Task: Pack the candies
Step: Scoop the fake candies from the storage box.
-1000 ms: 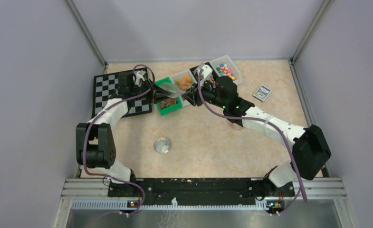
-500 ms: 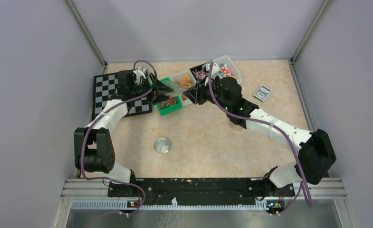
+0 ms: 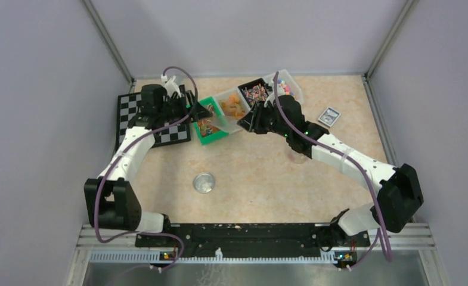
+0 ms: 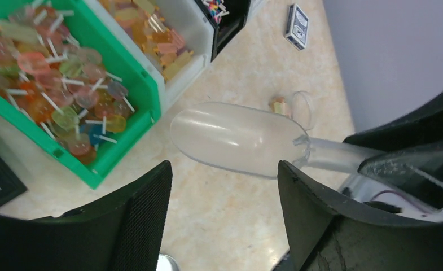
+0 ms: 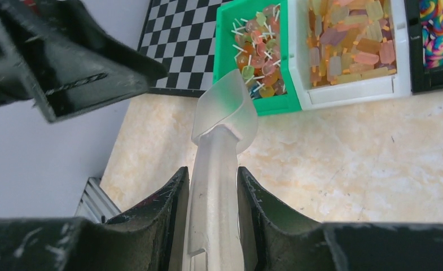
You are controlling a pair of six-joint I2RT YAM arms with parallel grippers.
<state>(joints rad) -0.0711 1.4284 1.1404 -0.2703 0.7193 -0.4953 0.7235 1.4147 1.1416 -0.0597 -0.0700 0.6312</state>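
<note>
Left gripper (image 4: 220, 172): fingers spread wide, holding nothing; arm stretched out toward the green bin (image 4: 103, 164).
Right gripper (image 5: 213, 176): clamped on the clear scoop (image 5: 226, 107) handle; arm reaching leftward.

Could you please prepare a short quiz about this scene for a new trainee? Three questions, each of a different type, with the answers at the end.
1. Which gripper holds the clear scoop?
2. True or false: the left gripper is open and empty.
3. The bin right beside the checkerboard is: A green, B white, C black.

Key:
1. The right gripper, by the handle.
2. True.
3. A, the green bin.
</note>
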